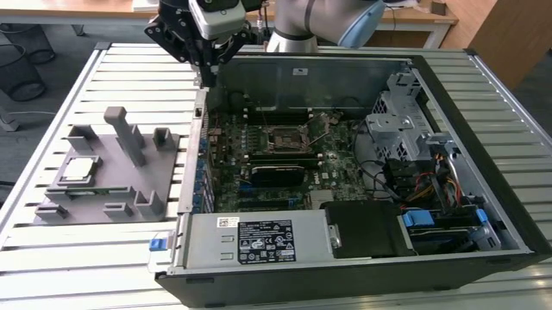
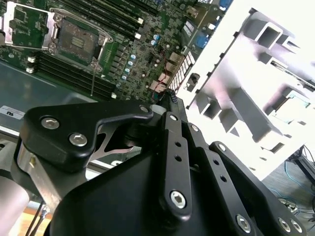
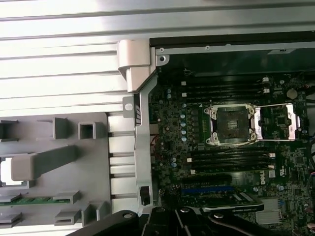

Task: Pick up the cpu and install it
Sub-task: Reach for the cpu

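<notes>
The cpu (image 1: 79, 169), a small pale silvery square, lies flat in a pocket of the grey fixture (image 1: 129, 187) on the exterior view's left. My black gripper (image 1: 207, 79) hangs over the far left corner of the open computer case (image 1: 448, 258), well away from the cpu. It looks shut, with nothing held. The motherboard's CPU socket (image 1: 285, 137) stands open and bare, and it also shows in both wrist views (image 2: 76, 37) (image 3: 231, 120), with its metal load plate (image 3: 278, 120) folded aside. My gripper's linkages (image 2: 172, 147) cover the near part of the second wrist view.
A green memory stick (image 1: 82, 192) lies in the fixture beside the cpu. Tall grey posts (image 1: 125, 132) rise from the fixture. The case's side wall (image 3: 140, 128) separates fixture and motherboard. A power supply (image 1: 258, 239) and a drive cage (image 1: 397, 123) sit inside the case on the slatted table (image 1: 138, 77).
</notes>
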Motion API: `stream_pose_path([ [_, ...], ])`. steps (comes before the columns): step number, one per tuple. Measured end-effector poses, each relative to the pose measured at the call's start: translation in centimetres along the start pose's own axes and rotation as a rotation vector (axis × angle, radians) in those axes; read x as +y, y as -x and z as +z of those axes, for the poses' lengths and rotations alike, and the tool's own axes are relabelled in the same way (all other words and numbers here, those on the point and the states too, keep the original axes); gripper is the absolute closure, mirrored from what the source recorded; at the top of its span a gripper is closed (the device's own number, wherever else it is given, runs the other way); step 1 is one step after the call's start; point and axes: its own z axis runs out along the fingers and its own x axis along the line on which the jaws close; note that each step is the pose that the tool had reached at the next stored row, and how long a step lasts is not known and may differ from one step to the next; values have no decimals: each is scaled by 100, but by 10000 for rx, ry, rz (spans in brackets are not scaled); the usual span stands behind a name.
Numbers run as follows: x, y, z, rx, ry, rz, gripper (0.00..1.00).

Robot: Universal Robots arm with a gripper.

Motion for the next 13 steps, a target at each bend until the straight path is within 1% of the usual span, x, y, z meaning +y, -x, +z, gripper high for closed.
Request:
stream_pose_path([
  [13, -16, -191, 23, 98, -8, 3, 89],
])
